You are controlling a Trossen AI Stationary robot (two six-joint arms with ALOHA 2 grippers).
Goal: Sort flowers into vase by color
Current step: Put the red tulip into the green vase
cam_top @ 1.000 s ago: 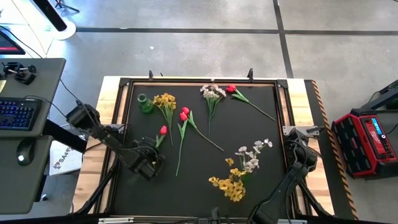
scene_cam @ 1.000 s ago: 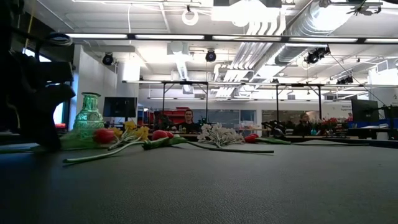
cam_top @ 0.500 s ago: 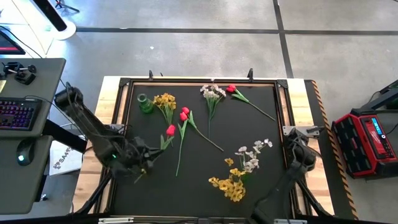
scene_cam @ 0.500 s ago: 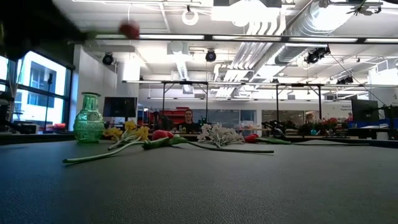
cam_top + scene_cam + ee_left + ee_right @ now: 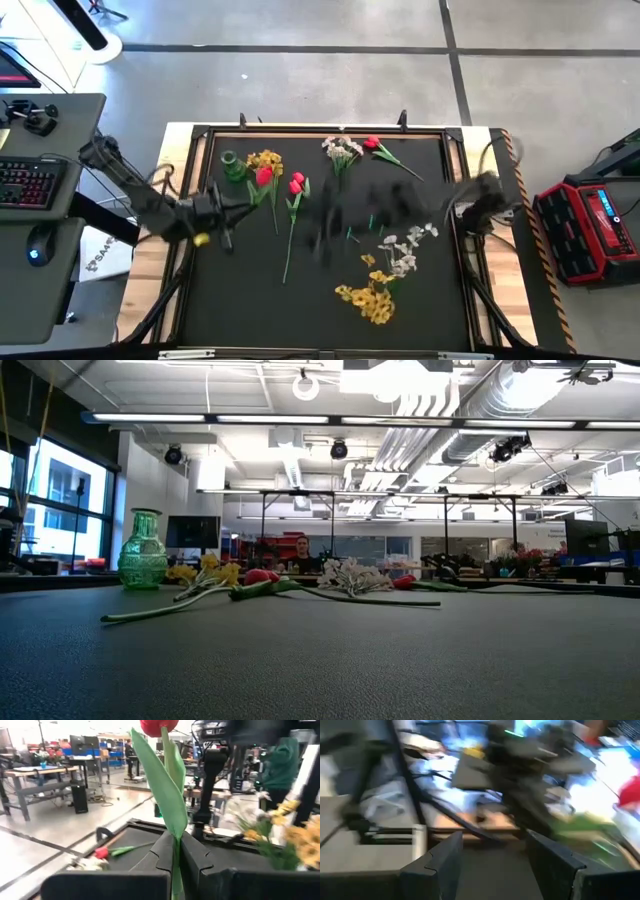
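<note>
Left gripper (image 5: 176, 865), jaws pressed tight on the green stem of a red artificial tulip (image 5: 158, 726), now carries the flower above the black mat (image 5: 300, 300), near its left side. In the high view the bloom (image 5: 263, 176) sits just beside the green glass vase (image 5: 232, 166) at the mat's far-left corner. A sec ago this tulip lay flat on the mat w/ the gripper down on it; half a sec ago it was rising; now the low view shows no arm at table height, so the flower is well clear of the surface. Judgement: pick is done, transport to the vase is under way, insertion not yet.

Right arm, parked at the right edge a sec ago, now sweeps in as a dark blur across mid-mat; right gripper (image 5: 490, 862) has fingers spread, nothing between them. Likely heading for a next flower.

On the mat: yellow blossom spray (image 5: 268, 160) by the vase, two more red tulips side by side, white small-blossom sprays (image 5: 342, 150), a fourth red tulip (image 5: 372, 144) far side, plus white (image 5: 405, 245) and yellow (image 5: 372, 300) sprays nearer the front.
</note>
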